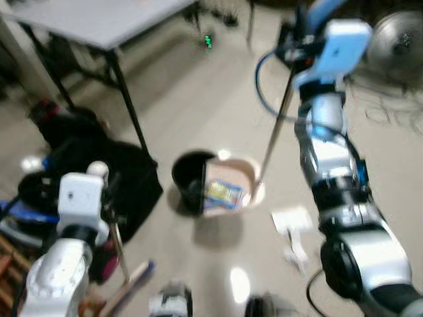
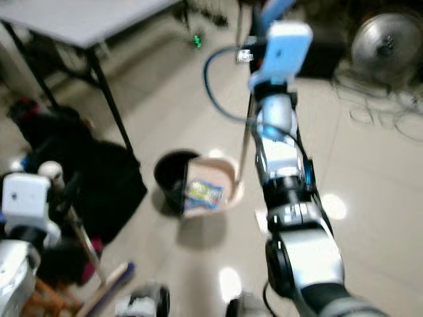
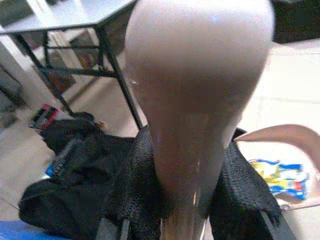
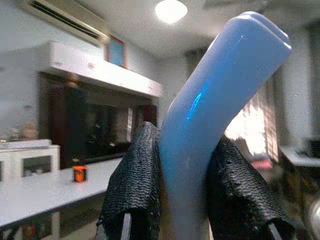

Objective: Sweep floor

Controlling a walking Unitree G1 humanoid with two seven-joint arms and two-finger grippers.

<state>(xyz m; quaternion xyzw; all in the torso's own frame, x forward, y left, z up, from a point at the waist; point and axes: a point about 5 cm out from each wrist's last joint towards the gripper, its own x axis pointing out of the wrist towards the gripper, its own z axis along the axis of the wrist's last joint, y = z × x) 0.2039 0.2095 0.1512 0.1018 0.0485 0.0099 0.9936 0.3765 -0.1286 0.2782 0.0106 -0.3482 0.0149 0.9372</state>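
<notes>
By a black bin, a pink dustpan (image 1: 246,173) is held up off the pale floor, and a blue and yellow wrapper (image 1: 223,191) lies in it. Its thin pole rises to a blue handle (image 4: 220,85). My right gripper (image 4: 182,220) is shut on that handle, held high at the far right (image 1: 303,36). My left gripper (image 3: 187,200) is shut on the beige broom handle (image 3: 197,90) at the lower left (image 1: 104,188). The broom's stick slants down to its brush head (image 1: 135,281) near my feet. White paper scraps (image 1: 292,224) lie on the floor right of the dustpan.
A black bag (image 1: 115,181) and clutter sit at the left, under a grey table (image 1: 99,23) with black legs. A round fan (image 1: 396,36) and loose cables (image 1: 390,109) are at the far right. Open floor lies beyond the dustpan.
</notes>
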